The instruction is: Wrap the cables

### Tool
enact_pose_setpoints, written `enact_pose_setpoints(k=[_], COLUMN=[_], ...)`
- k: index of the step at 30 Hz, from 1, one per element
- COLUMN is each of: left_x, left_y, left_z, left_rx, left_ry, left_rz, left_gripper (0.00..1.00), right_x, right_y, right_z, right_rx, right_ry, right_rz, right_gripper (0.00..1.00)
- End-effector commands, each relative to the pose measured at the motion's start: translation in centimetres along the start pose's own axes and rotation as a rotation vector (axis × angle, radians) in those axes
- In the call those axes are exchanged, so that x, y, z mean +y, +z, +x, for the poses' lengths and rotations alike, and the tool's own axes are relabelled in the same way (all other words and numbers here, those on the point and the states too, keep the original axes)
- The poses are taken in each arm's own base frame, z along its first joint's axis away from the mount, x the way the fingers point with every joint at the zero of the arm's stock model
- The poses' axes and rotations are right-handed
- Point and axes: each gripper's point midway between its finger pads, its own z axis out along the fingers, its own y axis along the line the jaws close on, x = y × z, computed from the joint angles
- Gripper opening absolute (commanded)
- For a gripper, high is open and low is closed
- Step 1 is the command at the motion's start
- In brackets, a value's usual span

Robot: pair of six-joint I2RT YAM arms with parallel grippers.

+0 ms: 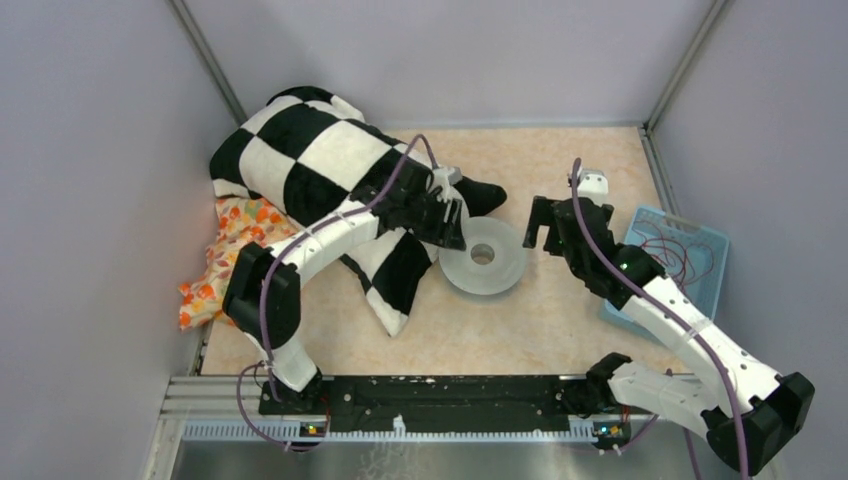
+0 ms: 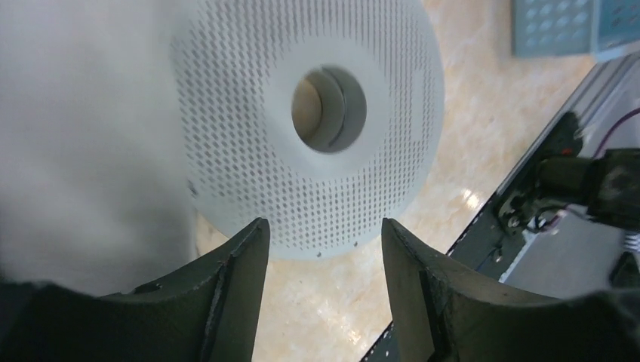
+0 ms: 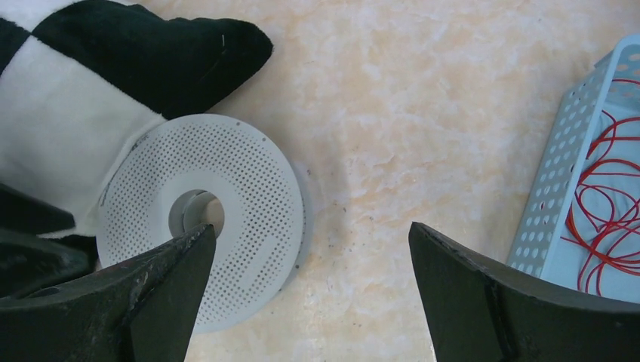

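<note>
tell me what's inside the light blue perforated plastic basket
Thin red cables in loose loops lie in the light blue perforated plastic basket. The right arm covers its near part, hiding anything there.

Matt white plastic on the spool (image 3: 249, 188), peppered with tiny holes. The worktop (image 3: 392, 113) looks smooth, marbled peach, faintly shiny. Soft plush on the checkered cloth (image 1: 320, 160). Pale blue perforated plastic for the basket (image 3: 555, 173), thin red cables (image 3: 604, 226) slightly glossy. The right claw (image 3: 311, 234) is dark, matt, grainy.
</note>
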Motion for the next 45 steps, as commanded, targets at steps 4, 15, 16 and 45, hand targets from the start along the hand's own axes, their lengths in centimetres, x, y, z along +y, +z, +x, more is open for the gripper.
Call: enact_pose_setpoints(k=[4,15,16,45], left_x=[0.0,0.9,0.9,-10.0], left_y=[-1.7,1.7,2.0,8.6], left_z=[3.1,5.9,5.8,-5.4], left_rx=[-0.086,-0.129,-0.123,-0.125], left_ry=[-0.006,-0.130,-0.135,0.232], left_rz=[-0.237,-0.284,-0.284,0.033], left_gripper=[0.65,0.67,0.67,0.68], right_x=[-0.4,-1.2,-1.2,-2.6], right_y=[-0.7,-1.7,-1.8,-2.5], right_z=[-0.2,-0.1,-0.1,-1.2], right_rx=[-0.033,-0.050,-0.050,-0.002], right_ry=[0.043,0.083,0.084,0.099], right_rz=[-0.016,-0.016,-0.017,0.112], right_gripper=[0.99,0.99,0.99,0.99])
